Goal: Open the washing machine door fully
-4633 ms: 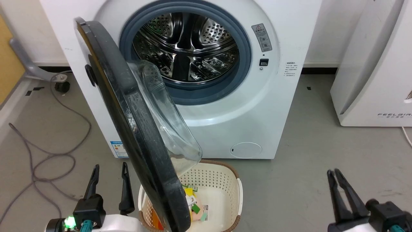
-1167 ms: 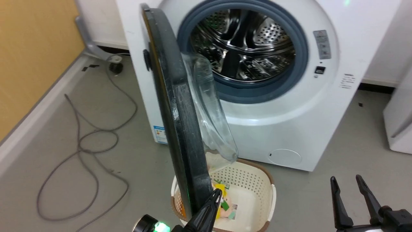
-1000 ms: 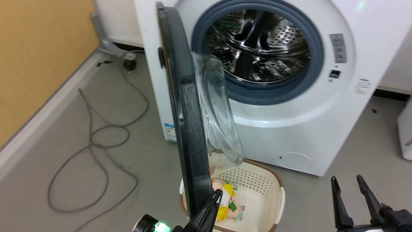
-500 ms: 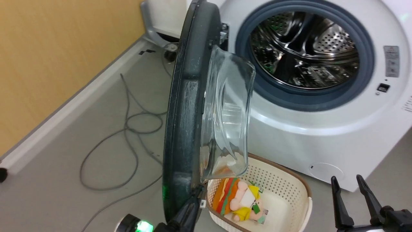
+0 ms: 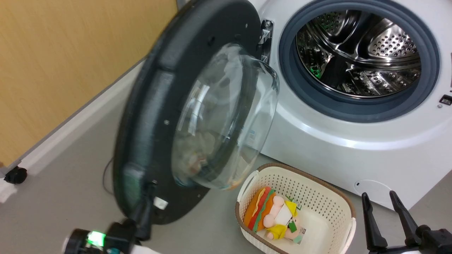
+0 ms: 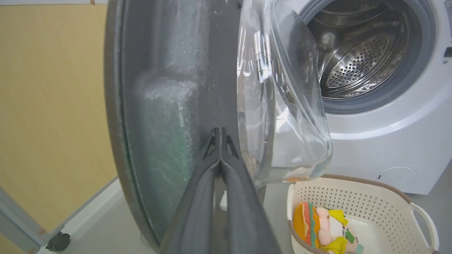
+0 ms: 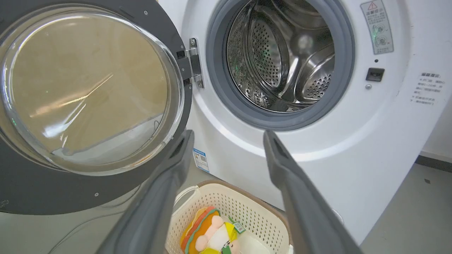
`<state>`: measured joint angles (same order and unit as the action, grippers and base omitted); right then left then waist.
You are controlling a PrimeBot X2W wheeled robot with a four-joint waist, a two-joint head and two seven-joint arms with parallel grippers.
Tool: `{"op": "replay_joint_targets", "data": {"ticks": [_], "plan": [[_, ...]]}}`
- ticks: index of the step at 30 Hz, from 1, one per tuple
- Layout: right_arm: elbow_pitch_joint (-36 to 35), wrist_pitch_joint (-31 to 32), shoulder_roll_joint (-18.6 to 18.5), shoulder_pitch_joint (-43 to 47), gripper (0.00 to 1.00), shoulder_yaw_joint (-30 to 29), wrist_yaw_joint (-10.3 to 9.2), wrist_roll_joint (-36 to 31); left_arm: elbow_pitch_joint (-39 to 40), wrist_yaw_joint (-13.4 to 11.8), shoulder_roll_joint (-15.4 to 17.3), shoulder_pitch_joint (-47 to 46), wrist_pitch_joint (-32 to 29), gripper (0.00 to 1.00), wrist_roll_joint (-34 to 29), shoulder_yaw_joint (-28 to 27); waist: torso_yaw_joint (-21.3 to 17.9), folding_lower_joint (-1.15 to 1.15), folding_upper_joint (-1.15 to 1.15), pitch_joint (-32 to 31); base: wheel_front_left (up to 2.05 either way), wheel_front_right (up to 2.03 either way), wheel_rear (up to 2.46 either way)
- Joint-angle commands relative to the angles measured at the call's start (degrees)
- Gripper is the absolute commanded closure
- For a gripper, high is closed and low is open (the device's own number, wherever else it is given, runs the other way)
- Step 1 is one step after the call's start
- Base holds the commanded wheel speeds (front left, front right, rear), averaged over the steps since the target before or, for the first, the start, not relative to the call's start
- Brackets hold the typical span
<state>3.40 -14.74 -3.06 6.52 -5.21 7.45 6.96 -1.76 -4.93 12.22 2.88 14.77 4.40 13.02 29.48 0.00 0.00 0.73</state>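
Observation:
The washing machine door (image 5: 148,106) stands swung wide to the left of the washing machine (image 5: 353,148), its black inner ring and clear glass bowl (image 5: 226,116) turned toward me. The steel drum (image 5: 360,53) is exposed inside the grey gasket. My left gripper (image 5: 150,188) is shut, its tips touching the lower inner rim of the door. In the left wrist view the fingertips (image 6: 219,132) rest together against the door (image 6: 169,70). My right gripper (image 5: 380,197) hangs open at the lower right, apart from everything. The right wrist view has the gripper (image 7: 229,135) open before the machine (image 7: 353,141) and the door (image 7: 28,190).
A cream perforated basket (image 5: 339,211) holding a plush toy (image 5: 272,218) sits on the floor just below the drum opening, between the two grippers. A yellow wall panel (image 5: 70,53) with a pale skirting runs behind the door. A black caster (image 5: 16,175) stands at the far left.
The door has swung further left, from edge-on to showing its inner face, with my shut left gripper moving left against it. The head view has also turned left. The right gripper has moved and opened.

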Motion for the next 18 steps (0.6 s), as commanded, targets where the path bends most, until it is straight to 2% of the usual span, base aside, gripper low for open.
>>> {"op": "replay_joint_targets", "data": {"ticks": [1,11,18], "plan": [[-0.10,-0.26,0.18,-0.08,0.00,0.01,0.03,-0.44,-0.62,-0.36,0.39,-0.70,0.23,1.00,0.39,-0.59,0.02,0.00,0.00,0.20,0.00,0.00,0.00],[-0.39,-0.26,0.18,-1.78,0.00,0.10,0.03,-1.96,-7.10,-0.90,-0.84,-6.50,0.23,1.00,3.48,-8.95,-0.69,0.00,0.00,4.30,0.00,0.00,0.00],[-0.57,-0.26,0.18,-3.77,0.00,-0.05,0.03,-4.00,-11.63,-0.41,-1.49,-11.32,0.23,1.00,4.69,-15.13,-2.20,0.00,0.00,8.09,0.00,0.00,0.00]]}}
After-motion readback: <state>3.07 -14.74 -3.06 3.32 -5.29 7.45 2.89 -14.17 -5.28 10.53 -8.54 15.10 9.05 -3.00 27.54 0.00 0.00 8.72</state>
